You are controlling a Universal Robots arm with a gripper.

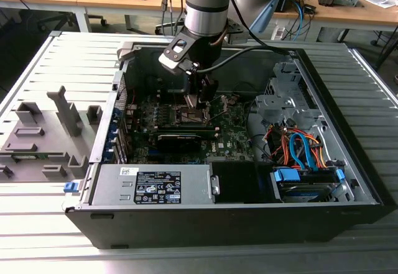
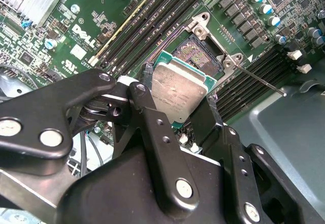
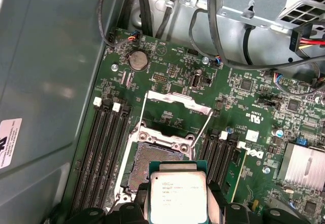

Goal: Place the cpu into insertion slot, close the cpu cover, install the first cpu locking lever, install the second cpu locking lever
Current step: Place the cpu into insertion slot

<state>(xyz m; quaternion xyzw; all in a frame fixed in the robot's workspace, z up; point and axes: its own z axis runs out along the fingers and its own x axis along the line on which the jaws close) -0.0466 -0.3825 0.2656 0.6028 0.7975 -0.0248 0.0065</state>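
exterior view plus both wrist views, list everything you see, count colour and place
computer case: one, black and grey, open, lying on the table
table: one, grey slatted, under the case
fixture blocks: a group, grey, on the table at the exterior view's left
motherboard: one, green, inside the case
insertion slot: one, dark, mid-board, uncovered
cpu cover: one, silver, standing open beside the slot
memory slots: two banks, black, flanking the slot
coin cell: one, silver, on the board
heatsink: one, silver finned, on the board
cables: a bundle, orange and blue, at the exterior view's right in the case
cpu: one, silvery, held near the slot
gripper: one, black, shut on the cpu
arm: one, silver-grey, above the case
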